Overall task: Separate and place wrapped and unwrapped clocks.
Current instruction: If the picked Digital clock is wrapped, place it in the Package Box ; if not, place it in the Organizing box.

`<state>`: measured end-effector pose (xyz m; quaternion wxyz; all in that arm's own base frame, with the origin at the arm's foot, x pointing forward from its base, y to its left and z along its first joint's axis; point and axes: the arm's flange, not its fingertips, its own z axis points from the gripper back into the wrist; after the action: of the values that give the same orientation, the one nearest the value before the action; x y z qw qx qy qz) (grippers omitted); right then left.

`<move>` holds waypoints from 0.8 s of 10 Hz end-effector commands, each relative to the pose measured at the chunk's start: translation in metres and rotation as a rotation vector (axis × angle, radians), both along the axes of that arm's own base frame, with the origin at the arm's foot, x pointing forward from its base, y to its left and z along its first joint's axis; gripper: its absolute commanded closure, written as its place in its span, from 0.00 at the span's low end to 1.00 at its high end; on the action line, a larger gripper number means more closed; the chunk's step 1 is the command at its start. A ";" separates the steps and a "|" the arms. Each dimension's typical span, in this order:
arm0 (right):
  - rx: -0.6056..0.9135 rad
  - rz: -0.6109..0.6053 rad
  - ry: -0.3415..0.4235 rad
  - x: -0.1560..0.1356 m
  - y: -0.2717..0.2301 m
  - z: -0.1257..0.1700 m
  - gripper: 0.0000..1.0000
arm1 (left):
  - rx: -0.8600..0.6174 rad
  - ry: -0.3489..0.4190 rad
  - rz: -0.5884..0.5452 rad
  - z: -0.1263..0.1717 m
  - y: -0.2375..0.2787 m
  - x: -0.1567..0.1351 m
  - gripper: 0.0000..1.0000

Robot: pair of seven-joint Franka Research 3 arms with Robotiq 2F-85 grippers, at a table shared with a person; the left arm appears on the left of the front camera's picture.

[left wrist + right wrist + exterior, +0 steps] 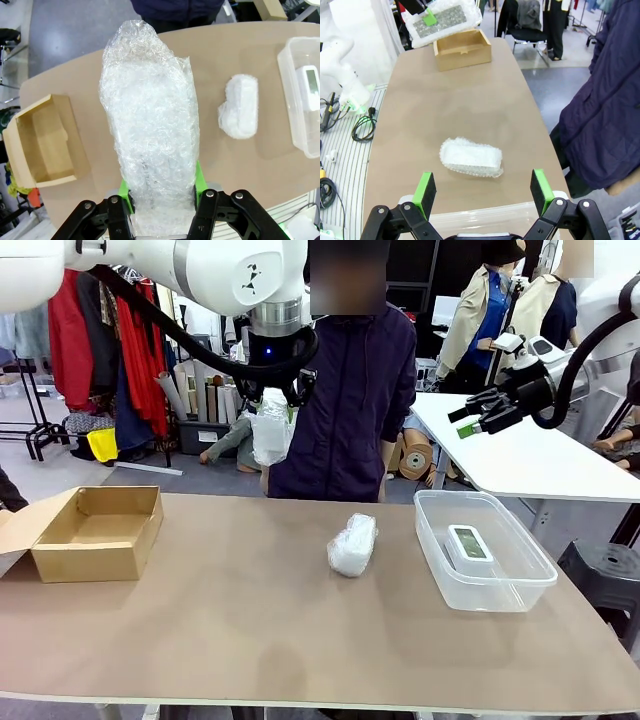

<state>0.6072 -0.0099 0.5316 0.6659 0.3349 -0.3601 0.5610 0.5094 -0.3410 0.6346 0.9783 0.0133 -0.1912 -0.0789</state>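
Note:
High above the table's back edge, my left gripper (272,400) is shut on a wrapped clock (270,432), a long bubble-wrap bundle hanging from its green pads. In the left wrist view that bundle (150,150) rises from between the fingers of the left gripper (162,200). A second wrapped clock (352,544) lies on the table's middle. The bare white clock (469,544) rests screen up inside a clear plastic tub (495,595). My right gripper (470,420) hangs open in the air at the right, above the tub, with nothing between its fingers. Its own view shows the lying bundle ahead of the right gripper (482,187).
An open cardboard box (85,562) stands at the table's left end. A person in a dark coat (350,390) stands at the far edge, right behind the left gripper. The brown tabletop (250,630) is bare toward the front. A white table (520,455) stands behind at the right.

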 end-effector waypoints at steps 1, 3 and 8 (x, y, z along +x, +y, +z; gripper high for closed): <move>0.004 0.004 -0.002 0.000 0.001 0.002 0.00 | 0.001 -0.003 0.006 0.002 0.004 -0.002 1.00; 0.004 0.004 -0.002 0.000 0.001 0.002 0.00 | 0.001 -0.003 0.006 0.002 0.004 -0.002 1.00; 0.004 0.004 -0.002 0.000 0.001 0.002 0.00 | 0.058 0.000 -0.020 0.021 0.074 -0.005 1.00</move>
<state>0.6072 -0.0100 0.5316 0.6660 0.3349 -0.3602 0.5609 0.5136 -0.2904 0.6566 0.9775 0.0400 -0.1867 -0.0893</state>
